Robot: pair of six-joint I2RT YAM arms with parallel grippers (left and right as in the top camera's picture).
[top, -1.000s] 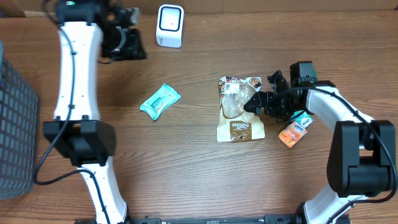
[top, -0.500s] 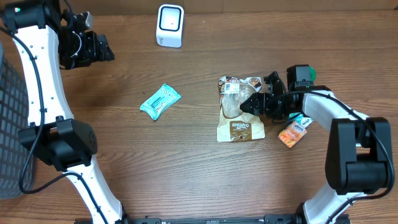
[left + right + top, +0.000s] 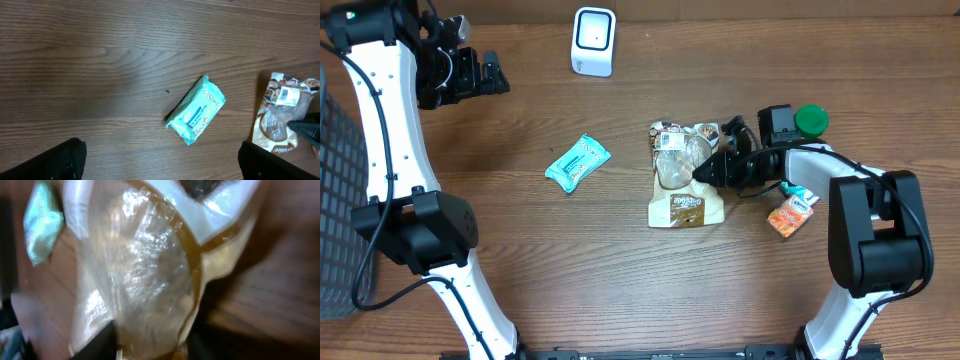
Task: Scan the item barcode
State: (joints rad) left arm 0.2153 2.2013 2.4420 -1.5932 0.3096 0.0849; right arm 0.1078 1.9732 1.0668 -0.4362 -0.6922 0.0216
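1. The right wrist view is blurred. The snack bag (image 3: 145, 280) fills it with crinkled clear film and a brown rim, and the fingers (image 3: 90, 347) are only dark shapes at the bottom.
2. From overhead, the right gripper (image 3: 708, 172) is partly closed and still closing on the bag's right edge. The bag lies flat just right of the worktop's (image 3: 620, 290) middle. A white label (image 3: 669, 140) at its far end faces up, its print too small to read.
3. The left gripper (image 3: 496, 77) hangs over the far left corner, jaws released wide and grasping nothing.
4. A white scanner (image 3: 593, 42) stands at the far edge. A teal packet (image 3: 578, 163) lies well left of the bag. An orange packet (image 3: 788, 215) sits beside the right arm. A round green thing (image 3: 810, 121) beside that arm cannot be identified.
5. A basket (image 3: 338, 200) is cut off at the left edge. Bare wood runs from the bag to the scanner and along the near edge.
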